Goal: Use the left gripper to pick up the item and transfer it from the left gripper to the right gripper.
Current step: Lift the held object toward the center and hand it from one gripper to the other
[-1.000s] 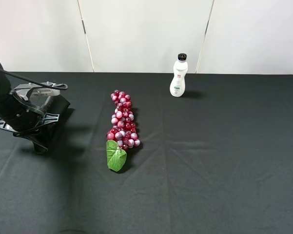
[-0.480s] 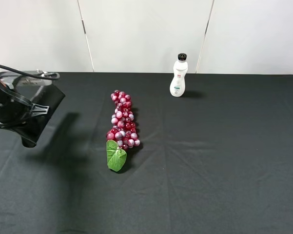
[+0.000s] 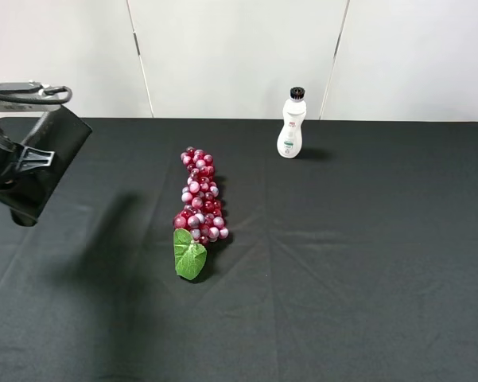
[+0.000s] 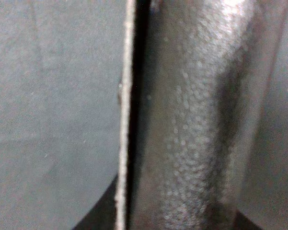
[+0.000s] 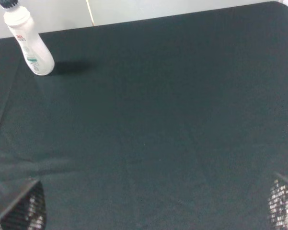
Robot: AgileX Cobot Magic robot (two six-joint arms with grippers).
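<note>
The item (image 3: 57, 142), a black oblong case, hangs tilted above the table's far left, and its textured surface (image 4: 191, 124) fills the left wrist view. My left gripper (image 3: 22, 161) is shut on it, its black cable looping over the top. The right gripper (image 5: 153, 206) does not show in the exterior view. In its own wrist view the ribbed fingertips (image 5: 24, 208) stand wide apart, open, with only black cloth between them.
A red grape bunch (image 3: 200, 197) with a green leaf (image 3: 189, 255) lies left of the table's middle. A white bottle (image 3: 291, 124) with a black cap stands at the back; the right wrist view shows this bottle (image 5: 29, 44) too. Black cloth (image 3: 358, 263) covers the table.
My left gripper has risen with the item, moving up and slightly left off the table. Its shadow on the cloth has spread. The grapes and bottle have not moved.
</note>
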